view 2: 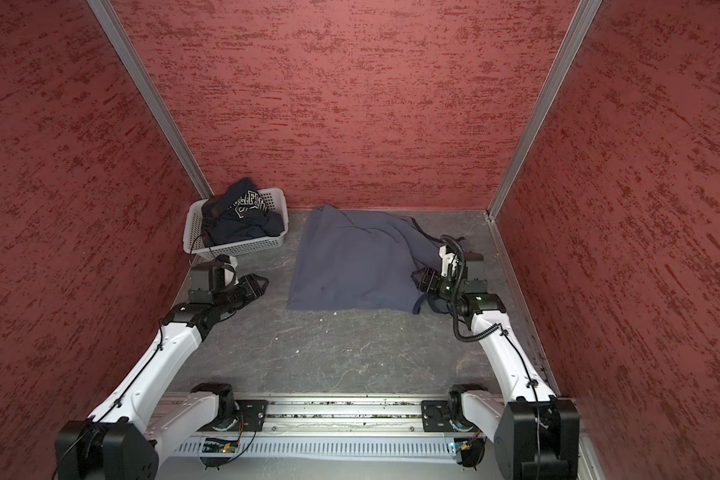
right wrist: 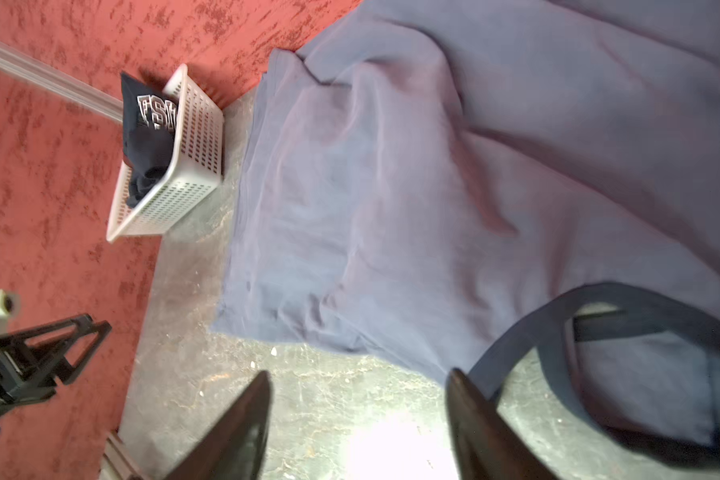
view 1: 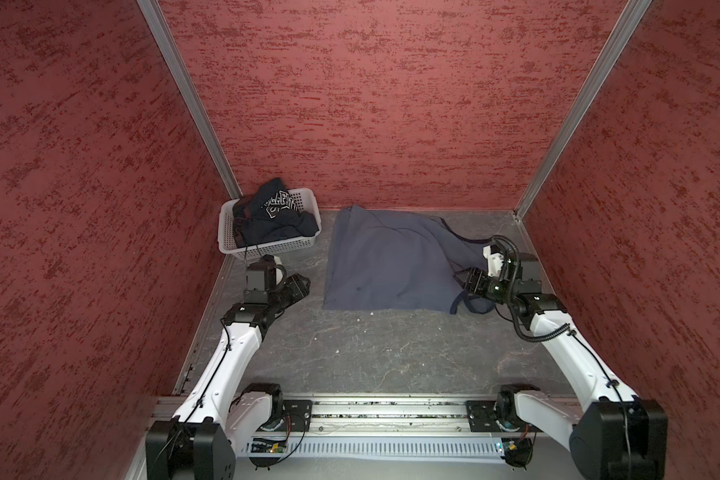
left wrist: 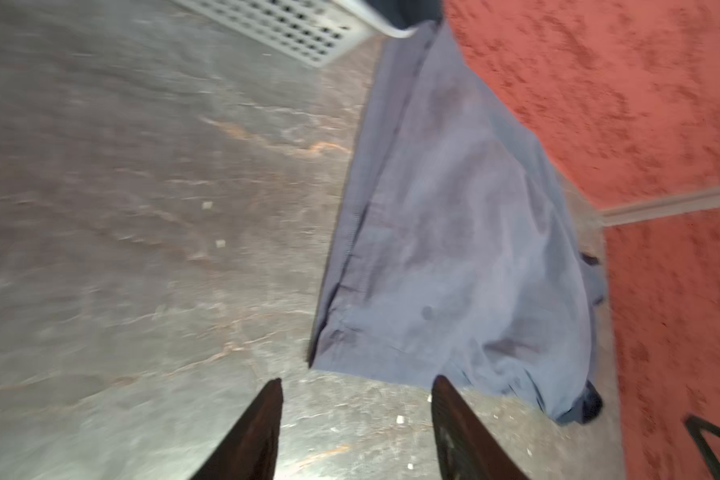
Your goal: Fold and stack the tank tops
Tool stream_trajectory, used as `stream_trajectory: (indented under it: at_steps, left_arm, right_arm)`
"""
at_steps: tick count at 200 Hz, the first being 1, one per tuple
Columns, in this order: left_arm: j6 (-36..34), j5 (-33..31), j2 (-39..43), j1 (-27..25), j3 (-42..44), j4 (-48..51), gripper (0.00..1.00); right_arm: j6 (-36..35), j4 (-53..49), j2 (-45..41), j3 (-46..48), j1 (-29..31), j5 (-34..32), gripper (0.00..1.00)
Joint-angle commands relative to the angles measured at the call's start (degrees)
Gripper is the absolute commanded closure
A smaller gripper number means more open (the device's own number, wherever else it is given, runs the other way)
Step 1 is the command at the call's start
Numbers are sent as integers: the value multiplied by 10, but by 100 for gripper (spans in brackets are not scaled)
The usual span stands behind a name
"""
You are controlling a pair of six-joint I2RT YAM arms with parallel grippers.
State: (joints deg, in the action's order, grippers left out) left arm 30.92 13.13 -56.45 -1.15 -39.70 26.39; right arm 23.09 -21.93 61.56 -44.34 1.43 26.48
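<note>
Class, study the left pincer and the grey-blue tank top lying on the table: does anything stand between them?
Nothing visible does. In the left wrist view, only bare table separates the open left pincer from the near edge of the grey-blue tank top. The white basket sits off to one side.

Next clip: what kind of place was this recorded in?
Probably an enclosed robot test cell, not a home: red textured wall panels box in a grey tabletop, and two arms sit on a rail at its near edge.
</note>
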Motion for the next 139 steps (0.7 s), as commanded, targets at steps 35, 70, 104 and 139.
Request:
stream_trajectory:
  at_steps: [35, 70, 104, 139]
  left_arm:
    - [19, -38, -69, -98, -73, -8, 35]
    - [31, -52, -206, -179, -125, -55, 35]
    - [40, -31, -328, -196, -169, -91, 34]
    - [47, -15, -408, -196, -194, -118, 34]
  right_arm:
    - [59, -99, -68, -12, -8, -229, 19]
    - [132, -71, -74, 83, -41, -267, 23]
    - [158, -23, -23, 128, -68, -267, 27]
    - [176, 34, 37, 155, -86, -257, 32]
